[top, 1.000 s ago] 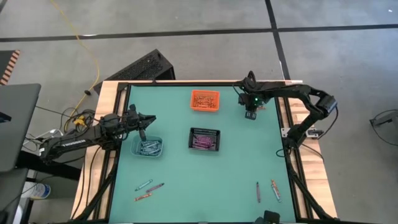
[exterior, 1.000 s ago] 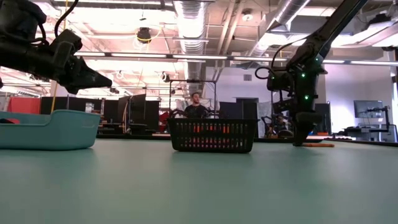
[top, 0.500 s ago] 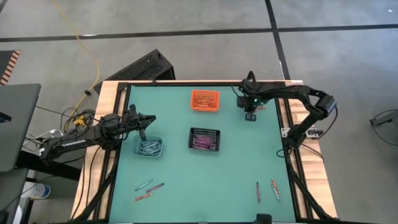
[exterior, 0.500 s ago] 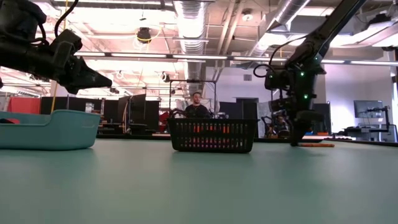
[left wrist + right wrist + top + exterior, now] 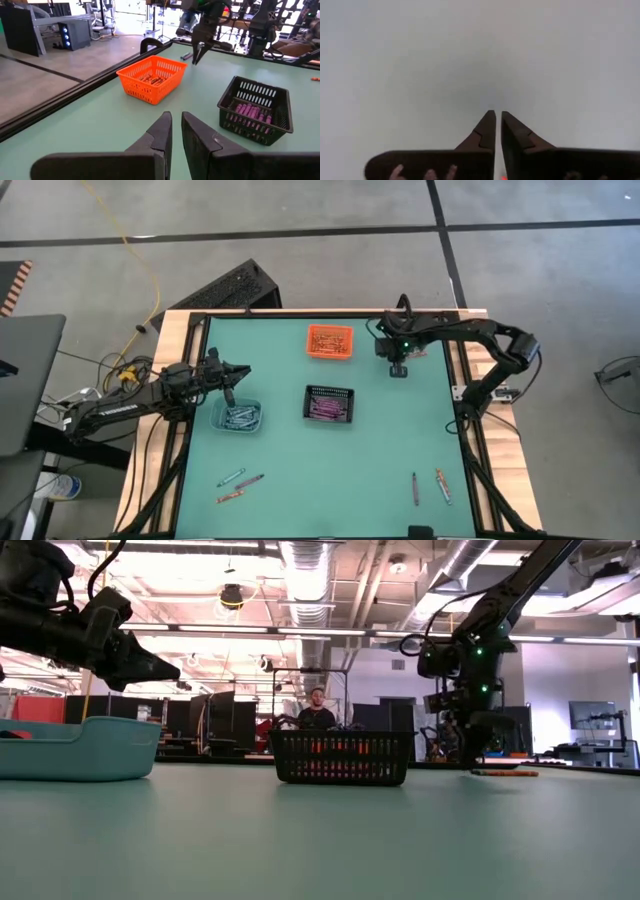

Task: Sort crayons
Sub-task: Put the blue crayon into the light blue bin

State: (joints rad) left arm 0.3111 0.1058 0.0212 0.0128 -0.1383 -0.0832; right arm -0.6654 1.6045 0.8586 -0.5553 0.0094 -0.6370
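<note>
Robotics lab: exposed ceiling ducts [image 5: 300, 580], workstations behind.

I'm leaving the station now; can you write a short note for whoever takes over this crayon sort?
Left gripper: shut, empty, above the teal bin.
Right gripper: shut, apparently empty, right of the orange bin; an orange crayon lies on the table by it.
Done: crayons sit in the orange, teal and black bin.
Left: three loose crayons front left, three front right, plus the orange one.
</note>
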